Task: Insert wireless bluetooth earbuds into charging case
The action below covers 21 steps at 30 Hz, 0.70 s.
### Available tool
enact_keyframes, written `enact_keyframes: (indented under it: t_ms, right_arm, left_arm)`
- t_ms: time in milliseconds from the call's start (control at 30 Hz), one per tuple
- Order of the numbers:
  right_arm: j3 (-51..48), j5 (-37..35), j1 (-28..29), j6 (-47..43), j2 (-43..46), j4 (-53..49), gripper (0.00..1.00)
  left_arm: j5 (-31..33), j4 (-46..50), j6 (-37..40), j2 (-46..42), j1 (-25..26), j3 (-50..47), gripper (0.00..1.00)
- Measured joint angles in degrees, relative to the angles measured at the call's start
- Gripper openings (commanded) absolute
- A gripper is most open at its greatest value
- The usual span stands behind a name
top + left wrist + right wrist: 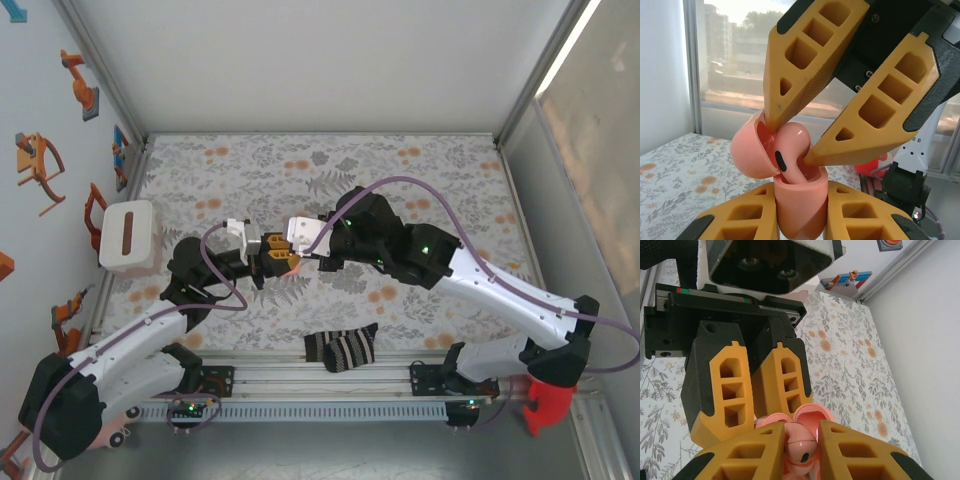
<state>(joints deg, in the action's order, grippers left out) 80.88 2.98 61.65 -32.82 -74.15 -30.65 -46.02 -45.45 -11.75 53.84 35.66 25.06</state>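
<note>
The left hand [801, 192] pinches the open pink case [799, 212]. The right hand [801, 435] pinches an earbud [790, 142] partly inside it.

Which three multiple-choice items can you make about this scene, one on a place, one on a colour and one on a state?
1. Where does the striped sock lie?
A. at the near edge of the table, between the two arm bases
B. in the far left corner
C. in the far right corner

2. What colour is the charging case?
A. white
B. pink
C. blue

3. How is the lid of the case?
A. shut
B. open
C. taken off and lying on the cloth

Answers:
1 A: the top view shows the sock just in front of the rail, between the bases.
2 B: the case clamped in the left gripper is salmon pink.
3 B: the lid stands tilted back from the body, and the right gripper holds an earbud at the opening.
</note>
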Motion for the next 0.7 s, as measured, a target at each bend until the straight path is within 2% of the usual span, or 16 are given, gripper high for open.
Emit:
enact_keyframes:
  t_ms: [133, 367, 533, 700]
  right_arm:
    - [0.0, 0.2, 0.0, 0.0, 0.0, 0.0, 0.24]
    - [0.7, 1.1, 0.0, 1.5, 0.0, 0.0, 0.35]
    - [3.3, 1.9, 0.0, 4.4, 1.4, 0.1, 0.49]
    - [3.5, -0.4, 0.0, 7.9, 6.0, 1.0, 0.61]
  left_arm:
    - [0.1, 0.0, 0.0, 0.0, 0.0, 0.0, 0.00]
    - [0.1, -0.2, 0.1, 0.0, 0.0, 0.0, 0.00]
    - [0.2, -0.5, 0.3, 0.1, 0.0, 0.0, 0.00]
    - [0.7, -1.3, 0.4, 0.5, 0.0, 0.0, 0.00]
